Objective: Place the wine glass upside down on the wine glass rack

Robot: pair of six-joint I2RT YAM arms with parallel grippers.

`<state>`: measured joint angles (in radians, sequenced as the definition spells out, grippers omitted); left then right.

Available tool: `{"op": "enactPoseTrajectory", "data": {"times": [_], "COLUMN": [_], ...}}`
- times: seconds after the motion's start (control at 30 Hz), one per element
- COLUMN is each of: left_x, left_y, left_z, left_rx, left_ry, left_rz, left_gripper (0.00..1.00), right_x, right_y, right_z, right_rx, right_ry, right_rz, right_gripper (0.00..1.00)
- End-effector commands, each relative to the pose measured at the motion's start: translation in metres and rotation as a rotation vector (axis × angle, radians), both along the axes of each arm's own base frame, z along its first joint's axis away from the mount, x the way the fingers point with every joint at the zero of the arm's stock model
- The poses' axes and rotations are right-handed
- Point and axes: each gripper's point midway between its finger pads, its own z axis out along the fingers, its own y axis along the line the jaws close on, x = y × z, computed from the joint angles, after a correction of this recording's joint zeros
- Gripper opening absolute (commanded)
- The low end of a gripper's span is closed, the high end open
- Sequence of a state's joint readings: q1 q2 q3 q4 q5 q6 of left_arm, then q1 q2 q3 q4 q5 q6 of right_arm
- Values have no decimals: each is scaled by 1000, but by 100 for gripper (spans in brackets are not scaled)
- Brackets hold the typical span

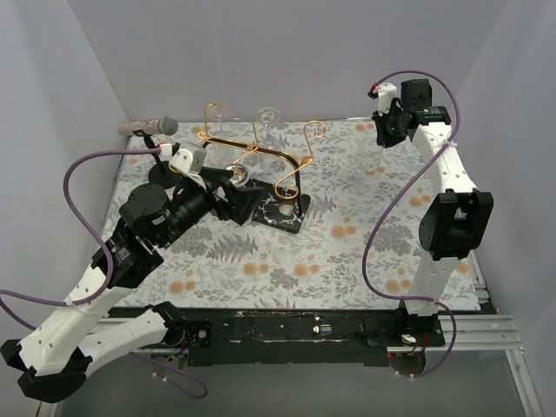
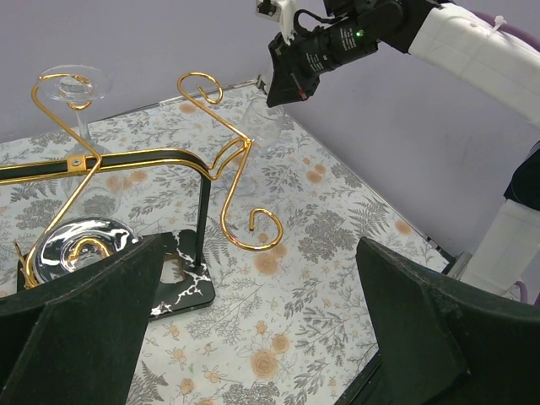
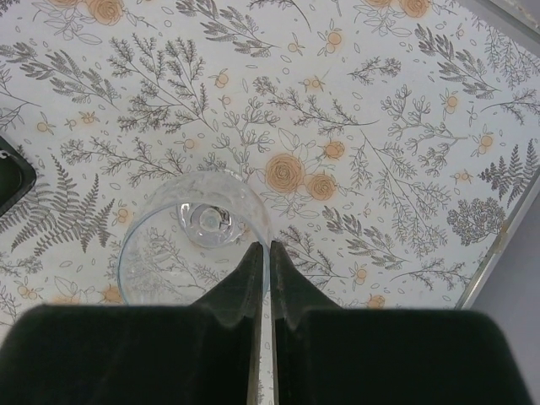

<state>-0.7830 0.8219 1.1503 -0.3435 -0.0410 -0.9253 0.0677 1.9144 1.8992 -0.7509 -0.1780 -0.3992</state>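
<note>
The right claw (image 3: 262, 246) seems pinched on the rim of the upright wine glass (image 3: 194, 240), on the floral surface (image 3: 405, 126) far from the wine glass rack (image 2: 135, 157); the left claw (image 2: 260, 245) gapes; lift gently, straight up.

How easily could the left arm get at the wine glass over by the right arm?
Probably not easily. The wine glass stands beyond the gold rack, whose wires lie between it and the open left hand, and the right hand is pinched on its rim.
</note>
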Motion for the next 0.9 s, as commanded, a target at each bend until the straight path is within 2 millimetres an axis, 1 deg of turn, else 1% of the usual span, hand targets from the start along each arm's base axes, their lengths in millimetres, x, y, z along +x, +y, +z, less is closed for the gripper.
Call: {"op": "enactPoseTrajectory", "data": {"times": [0.0,0.3,0.47,0.67,0.73,0.87], "left_x": [-7,-11,-11,-6,-12,-17], "left_y": [3,-3,-9,-16,-21,-25], "left_z": [4,-9,-11,-23,-26,-29], "left_rx": [-37,-87,-122,-129,-130,-145], "left_ry": [-5,95,123,178,197,212], "left_rz": [-9,-31,-45,-42,-83,-114], "left_gripper": [98,98,98,98,98,98], "right_x": [-13,-57,-85,-109,-116,-131], "right_y": [5,22,33,43,46,50], "right_z": [36,57,66,78,81,87], "right_rx": [-5,61,114,163,175,198], "right_ry": [-91,-130,-131,-135,-134,-143], "right_rz": [52,162,221,274,292,322], "right_gripper": [5,4,3,3,3,3]}}
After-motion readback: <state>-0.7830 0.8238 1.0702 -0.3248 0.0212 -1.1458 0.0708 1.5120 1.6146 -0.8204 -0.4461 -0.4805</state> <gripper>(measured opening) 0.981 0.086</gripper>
